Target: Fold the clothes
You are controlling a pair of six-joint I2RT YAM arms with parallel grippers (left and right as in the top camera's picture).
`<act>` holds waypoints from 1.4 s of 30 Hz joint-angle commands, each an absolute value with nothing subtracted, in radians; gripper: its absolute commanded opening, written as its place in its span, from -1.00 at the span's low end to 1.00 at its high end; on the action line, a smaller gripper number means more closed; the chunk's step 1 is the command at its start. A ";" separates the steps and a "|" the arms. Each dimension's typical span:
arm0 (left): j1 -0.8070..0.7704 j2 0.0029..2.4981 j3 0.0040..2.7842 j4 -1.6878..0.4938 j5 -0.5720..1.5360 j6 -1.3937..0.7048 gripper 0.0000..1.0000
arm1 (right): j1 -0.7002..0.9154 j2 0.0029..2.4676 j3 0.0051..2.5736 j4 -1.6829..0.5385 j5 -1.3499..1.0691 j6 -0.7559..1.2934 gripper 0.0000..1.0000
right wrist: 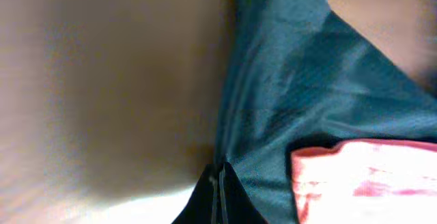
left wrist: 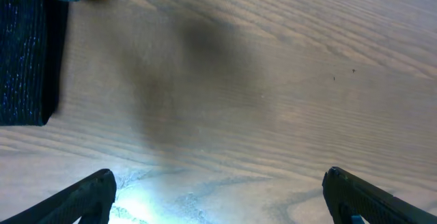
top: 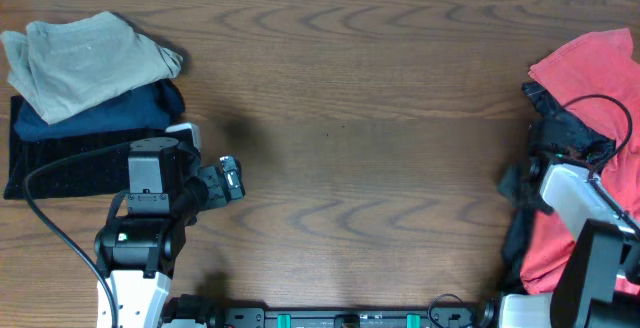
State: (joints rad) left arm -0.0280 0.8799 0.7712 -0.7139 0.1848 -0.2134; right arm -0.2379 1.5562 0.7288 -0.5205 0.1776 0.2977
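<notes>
- The left fingers [left wrist: 85, 195] are held spread wide above the bare surface [top: 380, 118], with nothing gripped.
- The right fingers [right wrist: 217, 198] are pressed together on an edge of the black jersey [right wrist: 287, 101].
- The jersey is bunched at the right edge, upon a coral-red garment [top: 590, 63], its length laid far-to-near.

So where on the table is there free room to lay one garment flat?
The wide middle of the table, between the folded stack on the left and the red pile with the jersey on the right. Crowded: both side edges, and near the left tool.
</notes>
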 commanded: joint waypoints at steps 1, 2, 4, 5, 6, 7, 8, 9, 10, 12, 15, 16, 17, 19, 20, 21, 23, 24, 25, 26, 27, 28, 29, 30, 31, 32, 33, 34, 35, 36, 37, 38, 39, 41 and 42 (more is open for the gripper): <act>-0.025 0.881 0.792 -0.702 0.194 -0.219 0.96 | -0.243 1.477 0.823 -0.483 -0.419 0.088 -0.98; -0.025 0.881 0.792 -0.698 0.194 -0.220 0.95 | -0.232 1.457 0.846 -0.464 -0.625 0.018 -0.97; -0.025 0.881 0.792 -0.688 0.194 -0.220 0.96 | -0.202 1.424 0.883 -0.424 -0.905 -0.040 -0.98; -0.025 0.881 0.792 -0.684 0.194 -0.220 0.96 | -0.180 1.408 0.896 -0.398 -0.979 -0.042 -0.98; -0.025 0.881 0.792 -0.680 0.194 -0.220 0.95 | -0.156 1.393 0.907 -0.382 -1.003 -0.041 -0.98; -0.025 0.881 0.792 -0.677 0.194 -0.220 0.96 | -0.134 1.382 0.913 -0.375 -0.994 -0.039 -0.98; -0.025 0.881 0.792 -0.675 0.194 -0.220 0.96 | -0.110 1.372 0.918 -0.372 -0.972 -0.039 -0.97; -0.025 0.881 0.792 -0.672 0.194 -0.220 0.96 | -0.087 1.364 0.918 -0.369 -0.937 -0.039 -0.97; -0.025 0.881 0.792 -0.669 0.194 -0.220 0.96 | -0.068 1.360 0.918 -0.372 -0.894 -0.039 -0.97; -0.025 0.881 0.792 -0.664 0.194 -0.220 0.96 | -0.035 1.359 0.918 -0.397 -0.776 -0.038 -0.84; -0.025 0.881 0.792 -0.649 0.194 -0.220 0.96 | -0.014 1.359 0.918 -0.470 -0.511 -0.010 0.78; -0.025 0.881 0.792 -0.645 0.195 -0.220 0.96 | -0.014 1.359 0.918 -0.488 -0.442 0.014 0.99; -0.026 0.881 0.792 -0.641 0.195 -0.220 0.96 | -0.017 1.359 0.918 -0.513 -0.353 0.047 0.98; -0.026 0.881 0.792 -0.634 0.195 -0.224 0.96 | -0.024 1.359 0.918 -0.556 -0.227 0.088 0.98; -0.026 0.881 0.792 -0.627 0.196 -0.234 0.96 | -0.027 1.359 0.918 -0.570 -0.194 0.096 0.98; -0.026 0.881 0.792 -0.623 0.196 -0.251 0.96 | -0.029 1.359 0.918 -0.587 -0.173 0.097 0.98; -0.025 0.881 0.792 -0.619 0.196 -0.293 0.96 | -0.031 1.359 0.918 -0.621 -0.155 0.096 0.98; -0.025 0.881 0.792 -0.619 0.196 -0.318 0.96 | -0.031 1.359 0.918 -0.639 -0.153 0.096 0.99; -0.025 0.881 0.791 -0.615 0.196 -0.344 0.96 | -0.031 1.360 0.917 -0.657 -0.154 0.096 0.99; -0.025 0.881 0.791 -0.613 0.196 -0.372 0.96 | -0.031 1.360 0.916 -0.672 -0.154 0.096 0.99; -0.026 0.881 0.791 -0.607 0.198 -0.413 0.96 | -0.031 1.360 0.913 -0.688 -0.153 0.096 0.99; -0.026 0.884 0.791 -0.598 0.199 -0.444 0.96 | -0.031 1.360 0.908 -0.698 -0.154 0.096 0.99; -0.026 0.889 0.791 -0.588 0.204 -0.466 0.96 | -0.031 1.360 0.899 -0.701 -0.154 0.096 0.99; -0.026 0.896 0.791 -0.582 0.215 -0.469 0.96 | -0.031 1.360 0.888 -0.701 -0.153 0.096 0.95; -0.026 0.904 0.791 -0.577 0.232 -0.469 0.96 | -0.031 1.360 0.876 -0.699 -0.152 0.096 0.85; -0.026 0.916 0.791 -0.575 0.254 -0.469 0.96 | -0.030 1.362 0.862 -0.697 -0.145 0.096 0.72; -0.026 0.927 0.791 -0.575 0.276 -0.469 0.96 | -0.031 1.366 0.846 -0.691 -0.141 0.096 0.61; -0.026 0.942 0.791 -0.575 0.302 -0.469 0.96 | -0.030 1.371 0.832 -0.682 -0.136 0.096 0.55; -0.026 0.958 0.791 -0.574 0.327 -0.469 0.96 | -0.030 1.377 0.814 -0.667 -0.136 0.096 0.50; -0.026 0.974 0.791 -0.574 0.347 -0.469 0.96 | -0.030 1.383 0.798 -0.654 -0.136 0.096 0.46; -0.026 0.994 0.791 -0.573 0.366 -0.469 0.96 | -0.029 1.390 0.782 -0.643 -0.135 0.096 0.43; -0.026 1.013 0.791 -0.573 0.382 -0.469 0.96 | -0.028 1.395 0.767 -0.635 -0.134 0.096 0.41; -0.026 1.036 0.791 -0.573 0.394 -0.469 0.96 | -0.027 1.401 0.752 -0.624 -0.133 0.096 0.38; -0.036 1.076 0.791 -0.568 0.413 -0.469 0.96 | -0.027 1.409 0.724 -0.597 -0.113 0.097 0.31; -0.048 1.102 0.791 -0.561 0.424 -0.469 0.96 | -0.027 1.414 0.710 -0.582 -0.095 0.101 0.31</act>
State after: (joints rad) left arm -0.0315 1.0569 0.7712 -0.5709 0.3565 -0.4538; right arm -0.0257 1.4017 0.7403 -0.6006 -0.1375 0.0967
